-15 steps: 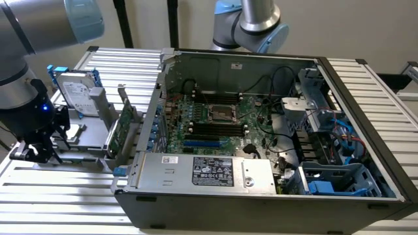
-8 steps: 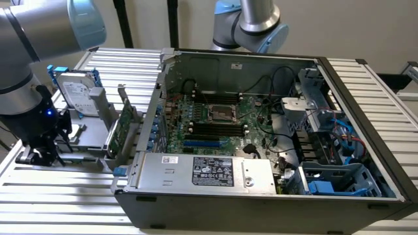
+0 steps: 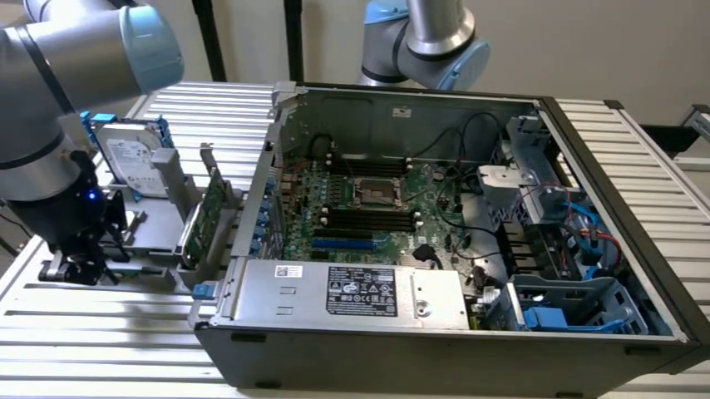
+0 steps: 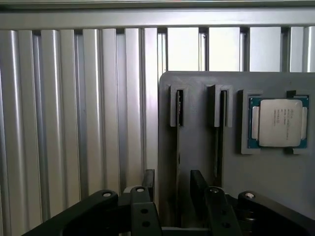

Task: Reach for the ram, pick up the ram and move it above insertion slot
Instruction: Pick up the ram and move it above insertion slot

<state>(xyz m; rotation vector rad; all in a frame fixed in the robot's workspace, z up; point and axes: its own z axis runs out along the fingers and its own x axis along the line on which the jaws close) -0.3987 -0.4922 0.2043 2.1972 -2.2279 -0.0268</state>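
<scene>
The gripper (image 3: 80, 264) hangs low at the exterior view's lower left, over the gray parts holder (image 3: 150, 229) that sits on the slatted table (image 3: 100, 332) beside the open computer case (image 3: 444, 353). The holder keeps the ram standing on edge in its own groove, probably so that fingers can come down on either flat side. The wrist view shows what the outside camera cannot. The ram (image 4: 179, 108) stands edge-on in one groove of the holder (image 4: 266, 196), and the gripper (image 4: 173, 174) straddles that groove in a released state. Its two fingertips (image 4: 149, 177) are spread apart, one on each side of the stick, with a gap visible to the board. The neighbouring groove is empty, and a processor chip (image 4: 278, 123) lies flat in a recess beyond it. The exterior view alone gives the wider layout, with the dark memory slots (image 3: 367, 220) on the motherboard at frame centre, well apart from the gripper. A green expansion card (image 3: 205, 218) stands between holder and case.
</scene>
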